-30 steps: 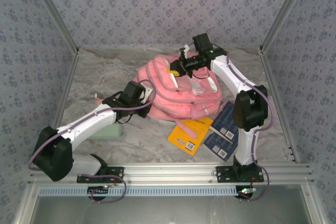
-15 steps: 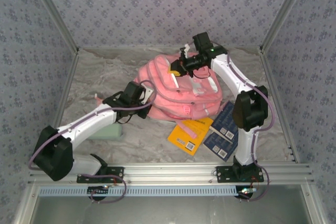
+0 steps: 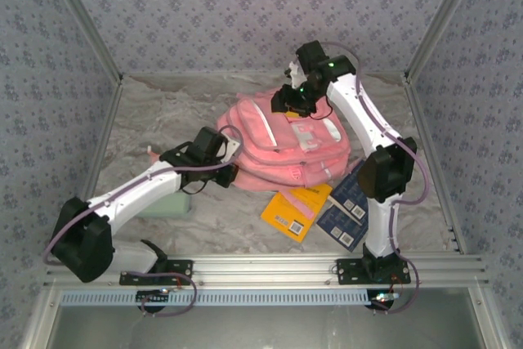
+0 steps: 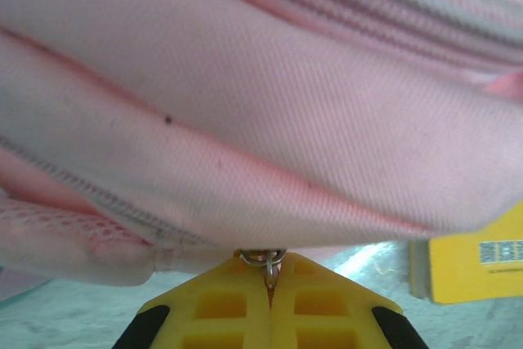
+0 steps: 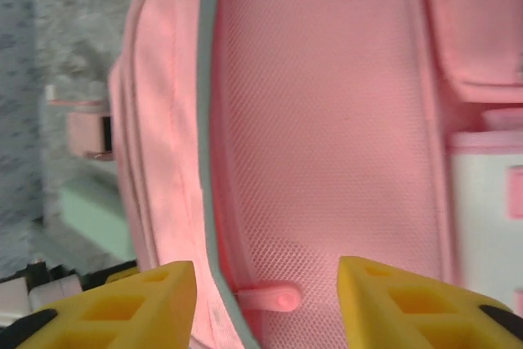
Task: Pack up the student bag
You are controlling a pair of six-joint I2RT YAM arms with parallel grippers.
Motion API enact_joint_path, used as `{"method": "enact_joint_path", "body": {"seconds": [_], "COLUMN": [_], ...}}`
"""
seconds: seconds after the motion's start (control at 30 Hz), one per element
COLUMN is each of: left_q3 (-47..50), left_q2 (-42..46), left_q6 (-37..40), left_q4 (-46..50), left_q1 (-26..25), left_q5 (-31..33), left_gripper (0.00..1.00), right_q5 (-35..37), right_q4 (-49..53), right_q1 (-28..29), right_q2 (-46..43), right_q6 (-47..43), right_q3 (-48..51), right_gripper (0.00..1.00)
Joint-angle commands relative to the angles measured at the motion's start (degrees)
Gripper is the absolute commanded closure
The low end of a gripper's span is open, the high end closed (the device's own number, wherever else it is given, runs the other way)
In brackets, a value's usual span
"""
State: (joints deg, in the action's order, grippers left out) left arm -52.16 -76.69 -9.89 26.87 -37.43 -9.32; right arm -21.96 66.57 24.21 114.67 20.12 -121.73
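The left gripper (image 4: 270, 279) pinches the zip ring (image 4: 263, 258) at the student bag's (image 3: 282, 140) near edge, while the right gripper (image 5: 265, 284), jaws apart, hangs over a pink zip tab (image 5: 270, 297) farther back.

Letting go with right tool (image 5: 268, 288), now spread apart, and backing up and away from student bag (image 3: 282, 151). Dropping raised top of bag, now flatter. Nipping left tool (image 4: 270, 284) fully closed on zip pull (image 4: 265, 261).
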Motion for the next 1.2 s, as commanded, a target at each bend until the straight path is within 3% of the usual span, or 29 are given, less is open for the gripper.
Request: {"method": "enact_joint_path", "body": {"seconds": [0.0,0.13,0.27,0.4,0.53,0.63,0.83,0.97,1.17], "left_q3": [-2.7,-2.3,-2.6,-3.2,-5.3,-7.6,-9.7,-10.0,-9.9], "left_q2": [-1.5,-2.1,-2.3,-2.9,-5.3,-7.7,-9.8,-9.6,-8.5], "left_q6": [-6.5,-9.8,-13.1,-16.3,-17.0,-16.9,-16.5,-15.4,-11.7], "left_q4": [-2.2,-4.8,-8.6,-12.8,-14.4,-14.5,-14.8,-13.1,-8.3], "left_q1": [-1.4,-3.7,-6.3,-8.6,-11.6,-13.5,-15.9,-16.7,-16.8], "left_q5": [-6.2,-8.3,-9.2,-10.6,-10.6,-10.8,-10.8,-9.9,-7.4], "left_gripper": [1.0,1.0,1.0,1.0,1.0,1.0,1.0,1.0,1.0], "right_q5": [14.6,15.7,6.3,-2.4,-3.1,0.3,3.5,4.4,7.3], "right_q4": [4.1,-2.9,-16.6,-30.9,-46.8,-53.6,-59.8,-61.4,-56.0], "right_q1": [0.9,0.1,-1.1,-1.7,1.3,4.9,7.3,7.0,6.0], "right_q2": [-5.9,-17.3,-31.7,-44.6,-51.6,-54.1,-52.3,-50.6,-50.4], "right_q6": [-2.8,3.1,15.3,33.2,48.1,54.9,58.9,58.5,53.8], "right_q3": [0.0,12.5,34.1,56.2,73.6,79.9,85.0,85.7,84.1], "right_gripper": [0.46,0.47,0.49,0.45,0.37,0.34,0.35,0.49,0.87]}}
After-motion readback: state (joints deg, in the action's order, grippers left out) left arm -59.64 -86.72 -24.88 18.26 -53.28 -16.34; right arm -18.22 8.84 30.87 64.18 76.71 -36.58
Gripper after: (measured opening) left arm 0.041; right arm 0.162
